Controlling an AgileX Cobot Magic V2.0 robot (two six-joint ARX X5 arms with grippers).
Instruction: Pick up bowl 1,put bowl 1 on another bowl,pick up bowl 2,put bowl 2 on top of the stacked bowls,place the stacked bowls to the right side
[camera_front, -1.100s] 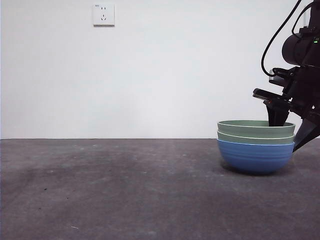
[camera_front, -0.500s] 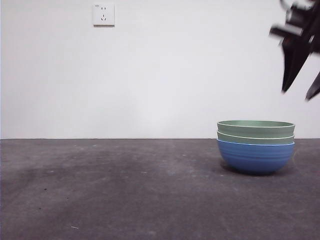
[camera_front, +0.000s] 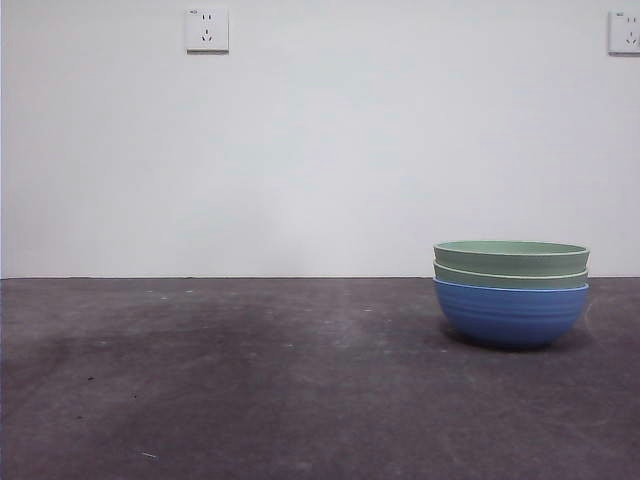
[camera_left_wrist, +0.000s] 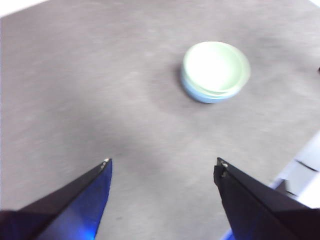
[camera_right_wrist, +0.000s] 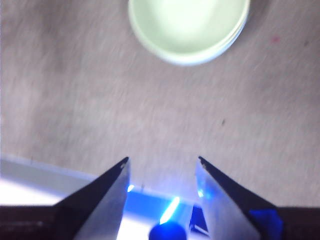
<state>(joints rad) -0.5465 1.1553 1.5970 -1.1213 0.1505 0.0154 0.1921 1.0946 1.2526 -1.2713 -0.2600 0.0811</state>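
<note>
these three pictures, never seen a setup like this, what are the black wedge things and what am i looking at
It is a two-armed robot at a table. One picture comes from a low camera looking level across the grey table; the other two come from cameras on the arms' wrists, looking down. The black wedges are each arm's fingers: the left gripper and the right gripper, both open and holding nothing, up above the table. On the table stand the stacked bowls: a blue bowl with two pale green bowls nested in it. No arm shows in the level view. White wall sockets hang behind.
</note>
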